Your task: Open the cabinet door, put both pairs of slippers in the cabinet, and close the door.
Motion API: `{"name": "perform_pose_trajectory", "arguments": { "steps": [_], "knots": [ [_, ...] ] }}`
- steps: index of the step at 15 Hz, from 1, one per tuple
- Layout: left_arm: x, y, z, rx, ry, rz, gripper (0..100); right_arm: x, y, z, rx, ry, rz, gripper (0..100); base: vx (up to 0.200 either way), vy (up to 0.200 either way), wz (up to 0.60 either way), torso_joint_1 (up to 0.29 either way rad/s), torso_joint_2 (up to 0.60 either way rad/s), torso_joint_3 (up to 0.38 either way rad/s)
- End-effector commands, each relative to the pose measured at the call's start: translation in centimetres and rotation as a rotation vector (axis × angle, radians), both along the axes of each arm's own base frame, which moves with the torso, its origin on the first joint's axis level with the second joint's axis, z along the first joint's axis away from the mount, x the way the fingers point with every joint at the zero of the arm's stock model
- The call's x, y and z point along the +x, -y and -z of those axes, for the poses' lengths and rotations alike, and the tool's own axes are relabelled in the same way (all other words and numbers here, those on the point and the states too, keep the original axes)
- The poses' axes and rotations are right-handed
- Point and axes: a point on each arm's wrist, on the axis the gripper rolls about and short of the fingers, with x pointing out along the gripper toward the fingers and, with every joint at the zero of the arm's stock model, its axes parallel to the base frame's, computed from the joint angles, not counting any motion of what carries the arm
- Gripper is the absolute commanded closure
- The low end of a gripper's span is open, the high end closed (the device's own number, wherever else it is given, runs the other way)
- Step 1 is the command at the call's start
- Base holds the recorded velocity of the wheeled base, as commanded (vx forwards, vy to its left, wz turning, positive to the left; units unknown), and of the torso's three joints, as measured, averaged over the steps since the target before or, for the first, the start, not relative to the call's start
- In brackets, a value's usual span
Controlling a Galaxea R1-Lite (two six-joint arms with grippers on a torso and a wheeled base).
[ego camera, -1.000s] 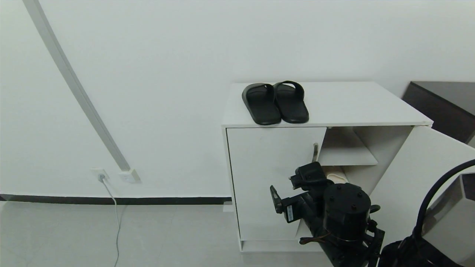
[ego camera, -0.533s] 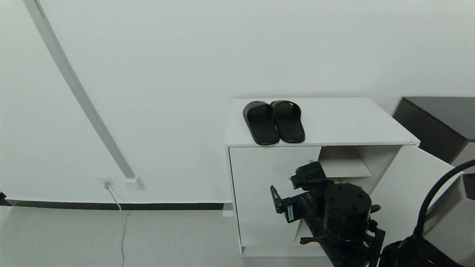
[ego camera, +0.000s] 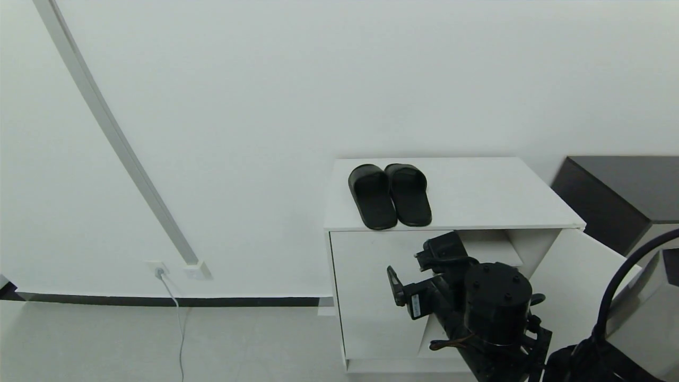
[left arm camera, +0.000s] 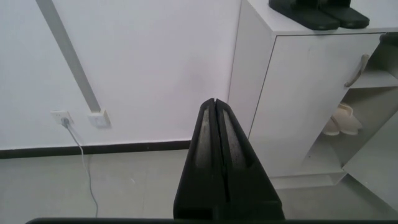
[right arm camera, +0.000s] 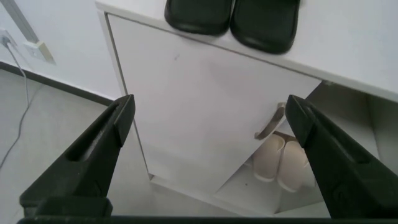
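A pair of black slippers (ego camera: 390, 195) lies side by side on top of the white cabinet (ego camera: 477, 196), near its left front edge. The cabinet's right door (ego camera: 578, 286) stands open; the left door (ego camera: 366, 286) with its handle (right arm camera: 270, 122) is closed. A cream pair of slippers (right arm camera: 280, 162) sits on the bottom shelf inside, also seen as cream slippers (left arm camera: 342, 119) from the left. My right gripper (right arm camera: 209, 102) is open and empty, in front of the left door below the black slippers (right arm camera: 233, 15). My left gripper (left arm camera: 214, 102) is shut and empty, low and to the cabinet's left.
A dark piece of furniture (ego camera: 620, 196) stands right of the cabinet, close to the open door. A wall socket with a hanging cable (ego camera: 159, 270) and a slanted grey conduit (ego camera: 106, 122) are on the wall to the left. Bare floor lies left of the cabinet.
The whole head view has shifted: the cabinet now sits lower and looks smaller, so the camera has moved. The arm keeps its place in the picture and now covers the cream slippers.
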Motion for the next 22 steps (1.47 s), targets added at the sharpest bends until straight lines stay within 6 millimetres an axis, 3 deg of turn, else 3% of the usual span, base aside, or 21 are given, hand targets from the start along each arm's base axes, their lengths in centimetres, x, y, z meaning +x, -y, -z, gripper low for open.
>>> {"name": "perform_pose_trajectory", "arguments": {
  "steps": [1, 16, 18, 22],
  "knots": [
    [0.0, 0.0, 0.0, 0.0, -0.001, 0.0, 100, 0.0, 0.0, -0.1, 0.001, 0.001, -0.001, 0, 0.0, 0.0, 0.0, 0.173, -0.36, -0.198],
    [0.0, 0.0, 0.0, 0.0, -0.001, 0.0, 100, 0.0, 0.0, 0.5, -0.007, -0.016, -0.013, 0, 0.0, 0.0, 0.0, 0.16, -0.34, -0.181],
    [0.0, 0.0, 0.0, 0.0, -0.001, 0.0, 100, 0.7, -0.1, 1.5, -0.008, -0.016, -0.008, 0, 0.0, 0.0, 0.0, 0.025, -0.08, -0.023],
    [0.0, 0.0, 0.0, 0.0, -0.001, 0.0, 100, 4.5, -0.6, 2.4, 0.02, -0.059, 0.064, 0, 0.0, 0.0, 0.0, 0.0, 0.0, 0.0]
  ]
}}
